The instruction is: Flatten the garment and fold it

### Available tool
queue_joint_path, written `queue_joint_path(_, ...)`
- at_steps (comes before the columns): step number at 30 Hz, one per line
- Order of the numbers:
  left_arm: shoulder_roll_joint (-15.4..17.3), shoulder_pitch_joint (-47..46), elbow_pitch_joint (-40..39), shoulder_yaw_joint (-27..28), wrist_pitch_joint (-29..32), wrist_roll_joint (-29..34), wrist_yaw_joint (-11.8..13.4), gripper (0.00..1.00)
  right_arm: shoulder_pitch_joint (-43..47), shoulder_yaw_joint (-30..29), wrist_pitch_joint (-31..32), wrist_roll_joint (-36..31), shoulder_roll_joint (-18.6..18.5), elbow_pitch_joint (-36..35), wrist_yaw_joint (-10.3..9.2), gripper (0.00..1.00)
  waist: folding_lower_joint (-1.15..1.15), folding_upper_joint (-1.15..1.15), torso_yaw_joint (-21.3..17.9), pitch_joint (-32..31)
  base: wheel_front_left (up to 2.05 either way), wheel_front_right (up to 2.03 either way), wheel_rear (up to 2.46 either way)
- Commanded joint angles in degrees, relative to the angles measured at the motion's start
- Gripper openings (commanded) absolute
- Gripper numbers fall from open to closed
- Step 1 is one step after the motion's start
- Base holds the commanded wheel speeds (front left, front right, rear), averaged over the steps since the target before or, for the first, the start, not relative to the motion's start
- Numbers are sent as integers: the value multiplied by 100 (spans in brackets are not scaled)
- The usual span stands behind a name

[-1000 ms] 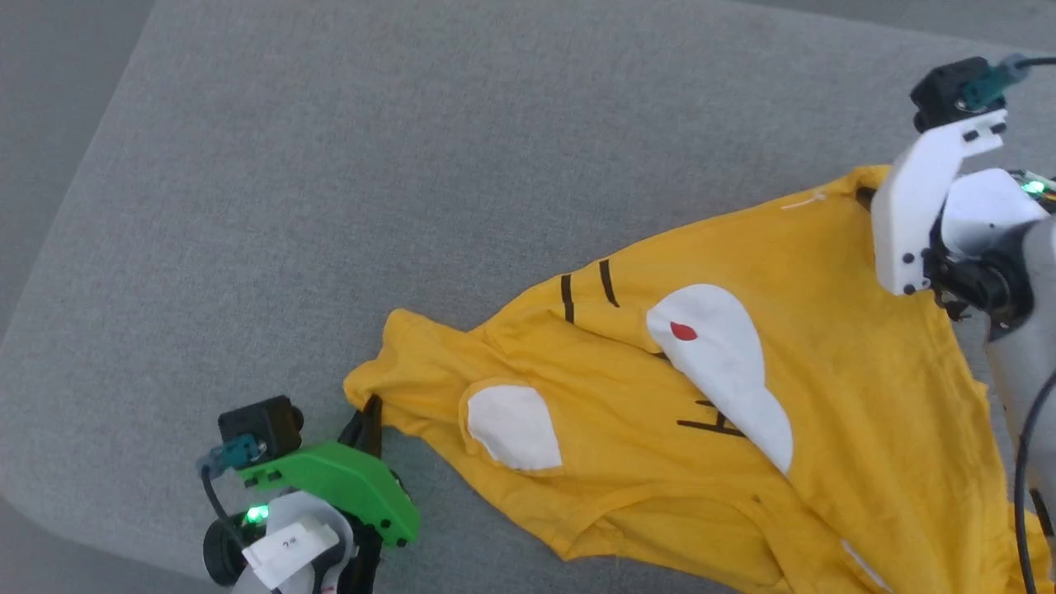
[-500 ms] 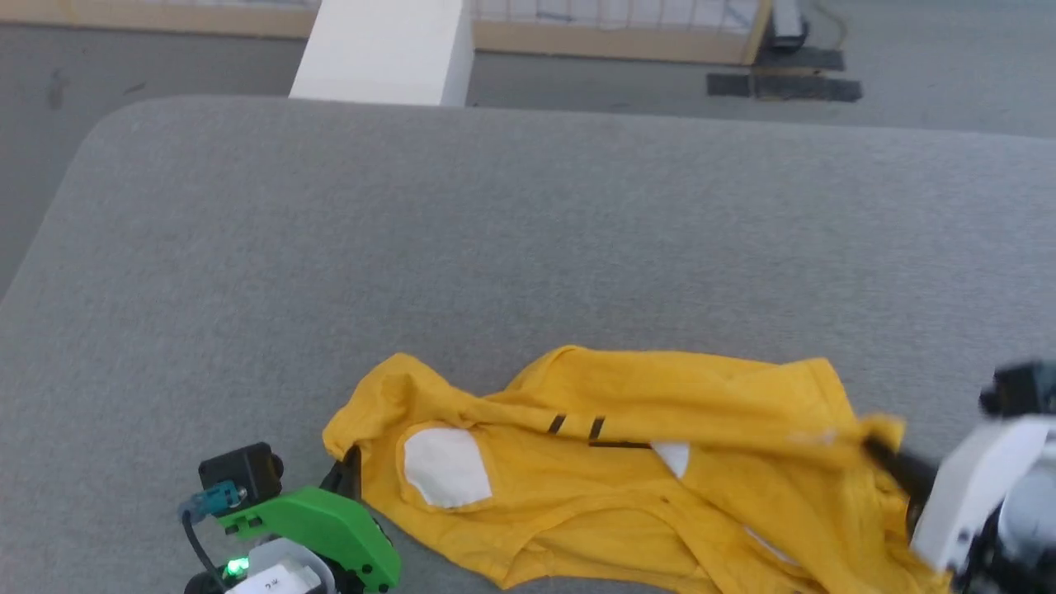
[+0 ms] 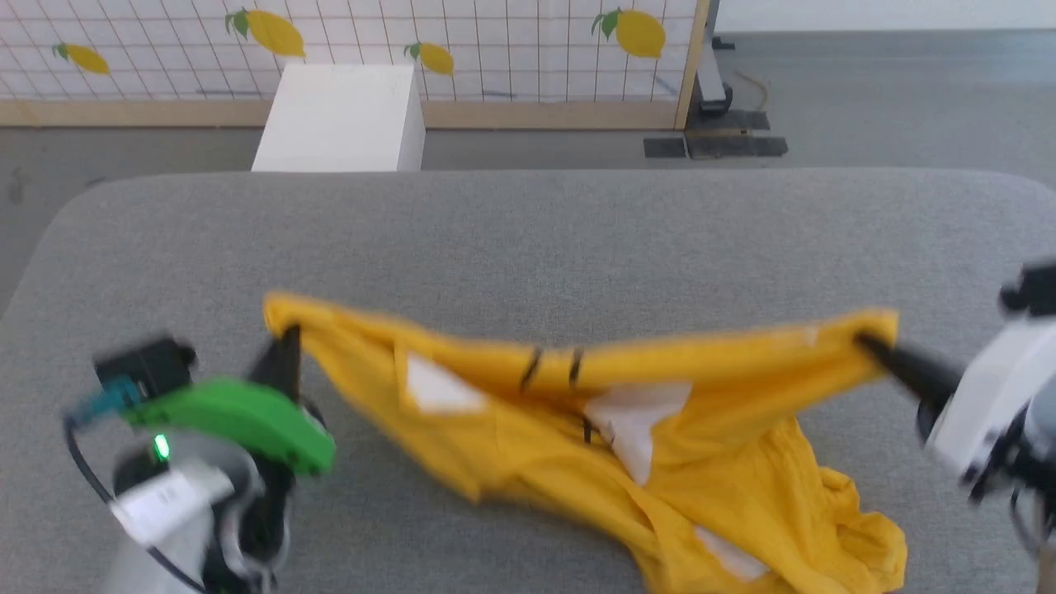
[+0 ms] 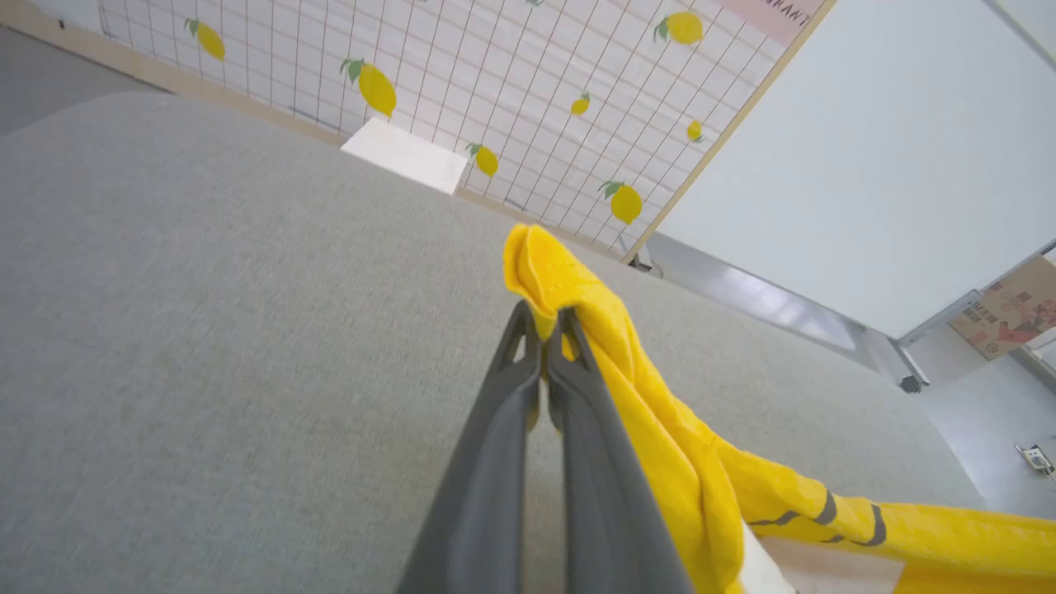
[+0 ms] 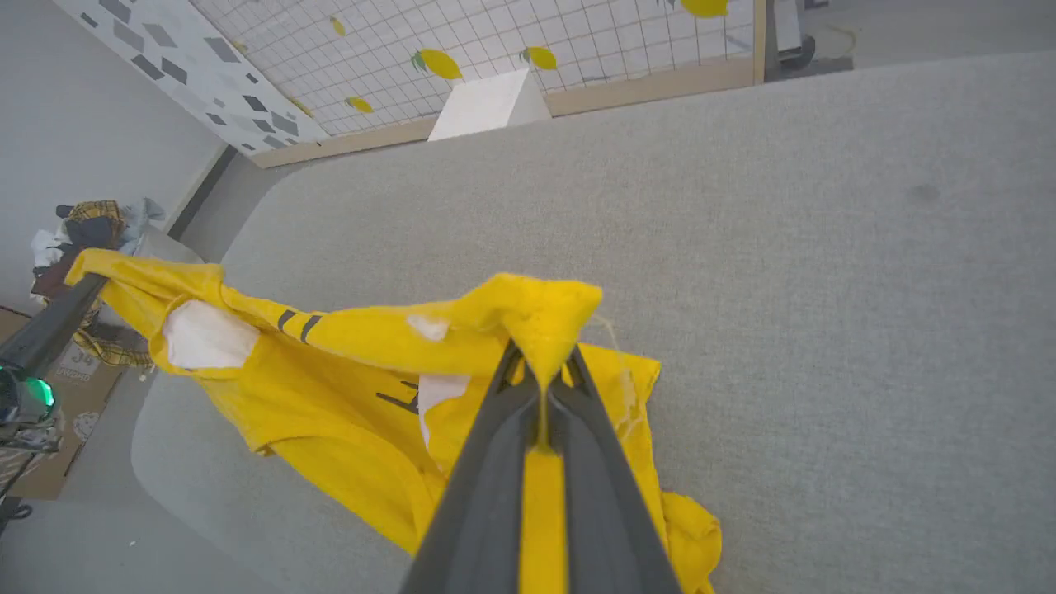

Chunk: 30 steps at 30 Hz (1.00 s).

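Yellow cotton hangs stretched between two robot arms above a grey padded counter (image 3: 528,239).

Head view: the garment (image 3: 577,429), a yellow T-shirt with white patches and short black stripes, spans the middle of the picture. At nine o'clock we see the left end effector (image 3: 287,338), on its green-shelled wrist, clenched on one corner of the cloth. At three o'clock the right end effector (image 3: 866,340) is clamped on the opposite corner. The top edge runs taut between them and is lifted clear of the counter. The rest sags down, and a crumpled heap lies on the counter towards five o'clock. Past the far edge, at eleven o'clock, stand a white box (image 3: 342,115) and a lemon-printed grid panel (image 3: 495,49).

Left wrist view: two dark fingers meet at the centre, pinching a folded yellow edge. The cloth trails away to five o'clock, where the black stripes show.

Right wrist view: the fingers are closed on a bunched yellow corner at the centre. The shirt drapes away towards nine o'clock, where the other arm's dark finger holds the far corner.

We judge the flattening to be under way but not finished. The shirt is gripped and pulled wide, but it is twisted, and its lower part is rumpled. It has yet to be laid flat and smoothed, and no fold has been made.
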Motion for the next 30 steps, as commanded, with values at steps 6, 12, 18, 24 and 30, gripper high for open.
queue_joint_path(6, 484, -1882, 158, 24, 443, 109, -340, 0, -1769, 9, 566, -62, -581, 408, -6, 0, 0, 0, -63, -400, 0, 0, 0)
queue_joint_path(12, 625, -3418, 620, -85, 656, 278, -502, 0, -2796, 200, 995, -56, -914, 688, -6, 0, 0, 0, -85, -489, 0, 0, 0)
queue_joint_path(18, 726, -4561, 1340, -227, 774, 554, -531, 0, -3404, 358, 1277, -122, -983, 832, -6, 0, 0, 0, -138, -398, 0, 0, 0)
queue_joint_path(24, 854, -5480, 2146, -392, 911, 805, -609, 0, -4001, 322, 1420, -356, -882, 1011, -6, 0, 0, 0, -187, 100, 0, 0, 0)
queue_joint_path(30, 1042, -6753, 2717, -583, 599, 1248, -847, 0, -5248, 142, 1232, -913, -572, 1457, -6, 0, 0, 0, -284, 1137, 0, 0, 0)
